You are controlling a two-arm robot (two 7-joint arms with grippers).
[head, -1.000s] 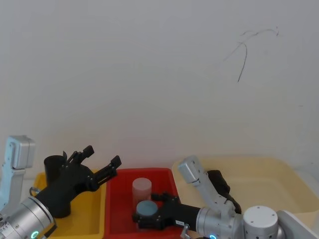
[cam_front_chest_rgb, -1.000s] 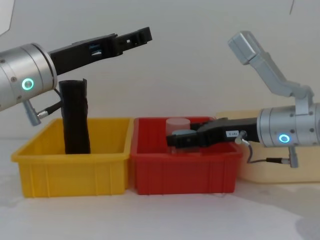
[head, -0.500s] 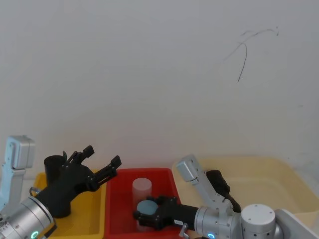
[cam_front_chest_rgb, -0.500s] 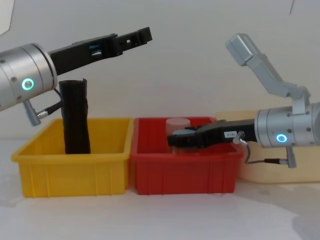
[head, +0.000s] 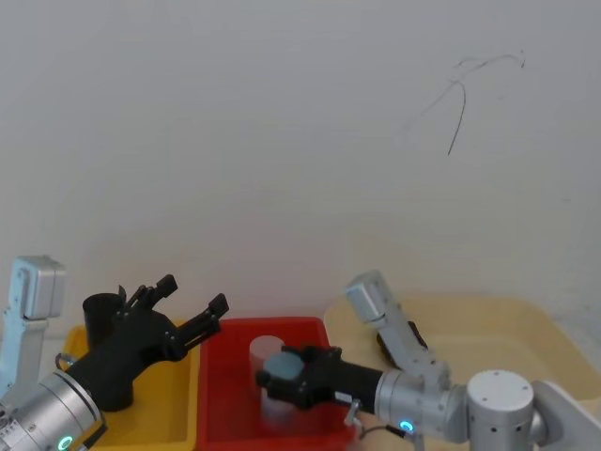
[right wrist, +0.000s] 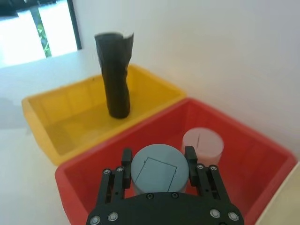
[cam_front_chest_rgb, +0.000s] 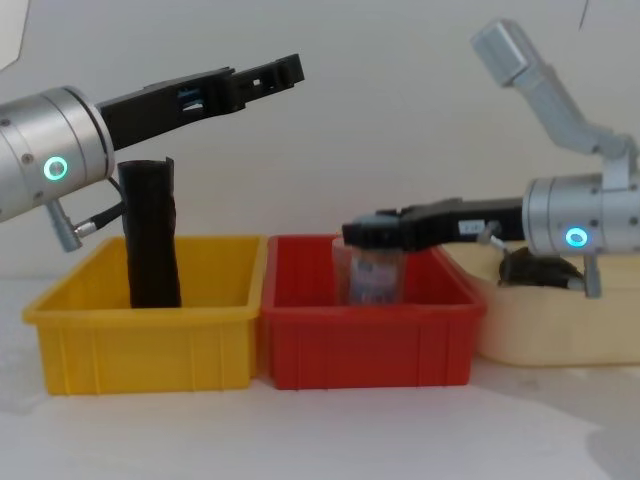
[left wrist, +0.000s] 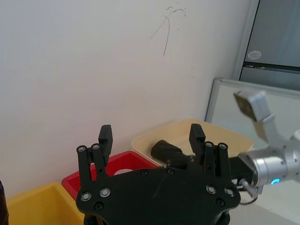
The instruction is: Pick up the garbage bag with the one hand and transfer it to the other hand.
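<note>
Red bin point(head: 221, 395) is the landmark in the head view: the left gripper point(head: 192, 308) hangs over its left rim with fingers spread, the right gripper point(head: 286, 374) holds a grey-capped cylinder point(head: 280, 363) above it, and the garbage bag point(head: 101, 324) stands left of it in the yellow bin point(head: 174, 413).

From the left wrist, the left gripper's fingers point(left wrist: 105, 139) are parted around nothing, beyond them the red bin point(left wrist: 75, 180) and a cream bin point(left wrist: 220, 140).

From the right wrist, fingers point(right wrist: 125, 159) clamp the cylinder point(right wrist: 156, 168) over the red bin point(right wrist: 253, 164), beside a pale cup point(right wrist: 201, 143).

Across the chest view, the bag point(cam_front_chest_rgb: 151, 232) stands upright left of the red bin point(cam_front_chest_rgb: 365, 345) while the right gripper point(cam_front_chest_rgb: 362, 236) lifts the cylinder point(cam_front_chest_rgb: 374, 275).
</note>
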